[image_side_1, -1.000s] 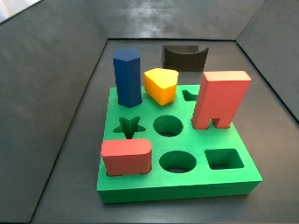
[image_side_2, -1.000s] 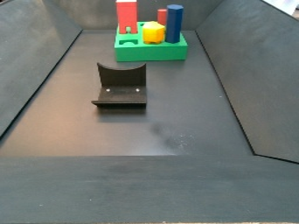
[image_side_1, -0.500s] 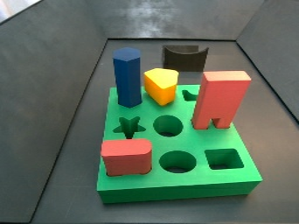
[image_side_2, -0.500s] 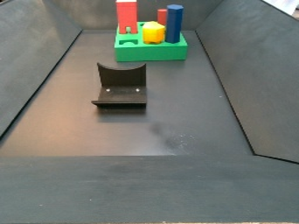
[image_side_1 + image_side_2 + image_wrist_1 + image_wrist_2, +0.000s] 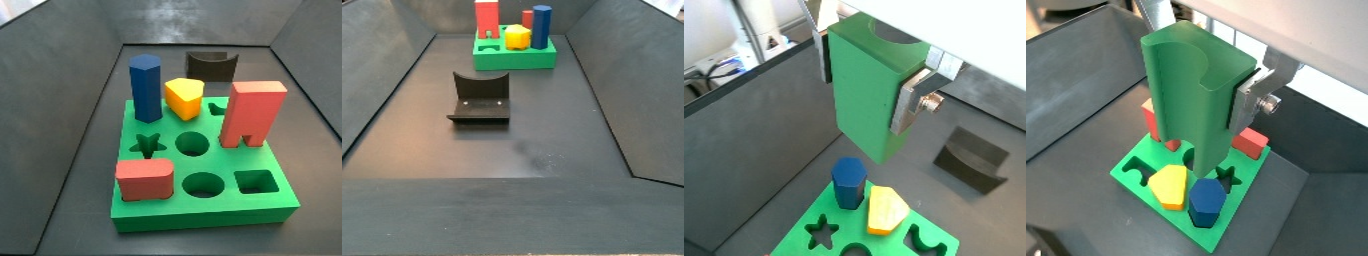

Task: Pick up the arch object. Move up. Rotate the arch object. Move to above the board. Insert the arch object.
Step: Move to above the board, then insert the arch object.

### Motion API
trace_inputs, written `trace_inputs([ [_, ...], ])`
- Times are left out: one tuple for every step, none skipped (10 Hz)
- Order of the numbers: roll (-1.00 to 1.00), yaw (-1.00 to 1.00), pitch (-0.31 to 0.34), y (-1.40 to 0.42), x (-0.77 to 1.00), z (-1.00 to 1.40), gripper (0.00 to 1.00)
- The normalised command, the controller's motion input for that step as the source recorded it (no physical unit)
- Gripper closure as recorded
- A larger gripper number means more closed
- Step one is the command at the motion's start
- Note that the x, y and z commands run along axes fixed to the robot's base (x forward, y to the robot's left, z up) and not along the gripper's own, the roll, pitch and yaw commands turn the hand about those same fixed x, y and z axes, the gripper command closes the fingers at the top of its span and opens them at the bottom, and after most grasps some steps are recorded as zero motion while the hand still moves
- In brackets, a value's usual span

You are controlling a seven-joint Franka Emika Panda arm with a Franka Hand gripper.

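Two silver fingers (image 5: 915, 98) of the gripper (image 5: 871, 75) pinch the green arch object (image 5: 874, 95), holding it in the air above the board (image 5: 201, 205), as both wrist views show. The arch's long axis runs up and down, its curved groove running along one side from the upper end near the gripper to the end pointing down toward the board. On the board stand a blue hexagonal block (image 5: 144, 89), a yellow block (image 5: 185, 98), a tall red block (image 5: 253, 114) and a low red block (image 5: 143, 179). The fixture (image 5: 478, 98) sits on the floor, apart from the board. Both side views match those of half a second ago; neither shows the gripper.
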Motion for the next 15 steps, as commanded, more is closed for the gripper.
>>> trace_inputs([
  [0.03,0.21,0.14,-0.02,0.06,0.03,1.0],
  [0.0,0.0,0.004,0.0,1.0,-0.08,1.0],
  [0.0,0.0,0.011,0.0,1.0,-0.1,1.0],
  [0.0,0.01,0.023,0.0,1.0,-0.11,1.0],
  [0.0,0.0,0.034,0.0,1.0,-0.12,1.0],
  [0.0,0.01,0.024,0.0,1.0,-0.13,1.0],
  [0.0,0.08,0.076,0.16,1.0,-0.37,1.0],
  [0.02,0.11,0.156,0.23,1.0,-0.62,1.0],
  [0.06,0.14,0.191,0.21,1.0,-0.71,1.0],
  [0.06,0.09,0.171,0.13,1.0,-0.67,1.0],
  [0.01,0.01,0.067,0.03,1.0,-0.45,1.0],
  [0.0,0.0,0.016,0.0,1.0,-0.34,1.0],
  [0.0,0.0,0.0,0.0,1.0,-0.3,1.0],
  [0.0,0.0,0.0,0.0,1.0,-0.3,1.0],
  [0.0,0.0,0.0,0.0,1.0,-0.3,1.0],
])
